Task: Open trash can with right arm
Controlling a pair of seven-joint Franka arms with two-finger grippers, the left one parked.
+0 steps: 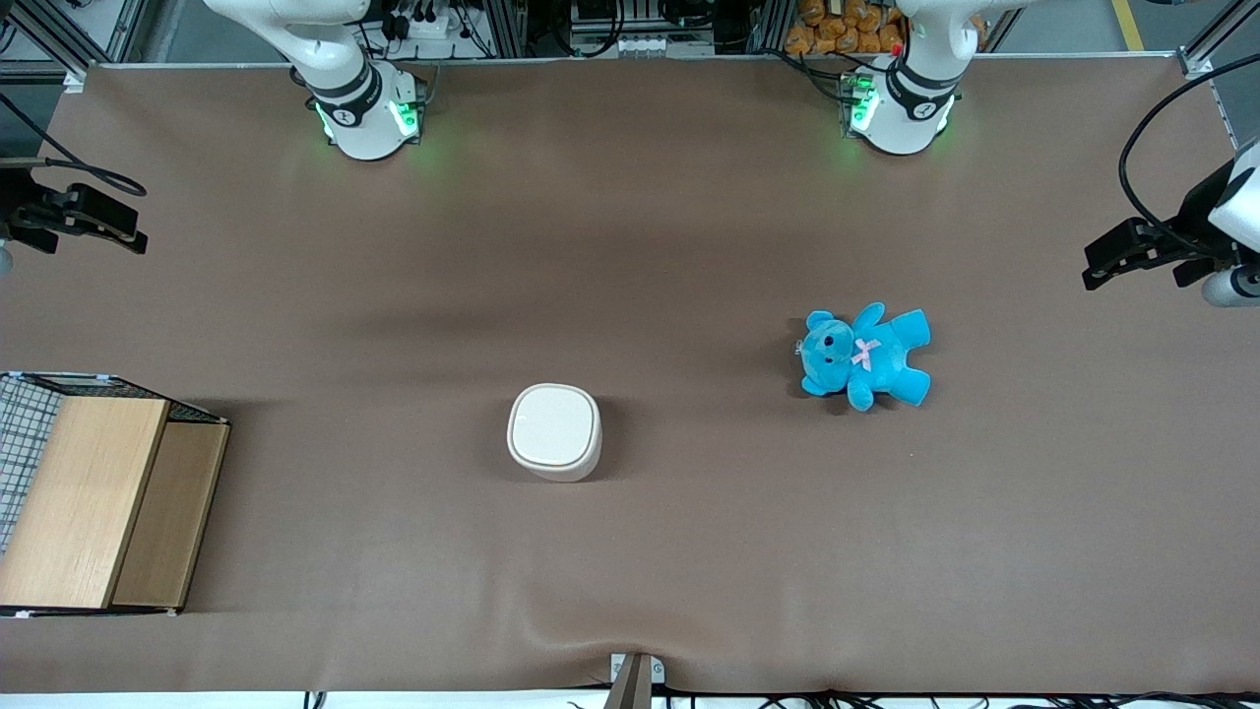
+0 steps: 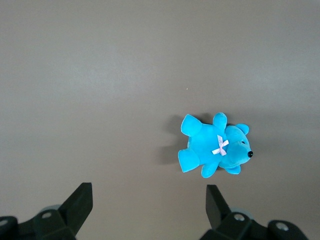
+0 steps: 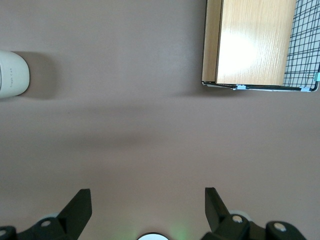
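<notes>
Trash can [image 1: 554,431]: cream-white, rounded-square, pale flat lid closed, upright on bench [image 1: 630,246]. Pincer [image 3: 148,202]: spread wide, empty, high above bare bench.

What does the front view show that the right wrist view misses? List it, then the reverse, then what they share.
Front only: the teddy, the bin's closed lid seen from above, and both arm bases. Right wrist only: the gripper's open fingers up close, over bare table and holding nothing, and the bin's side wall. Shared: the bin, the wooden box with wire mesh, the brown table. In the front view the gripper sits at the edge, at the working arm's end, away from the bin.
</notes>
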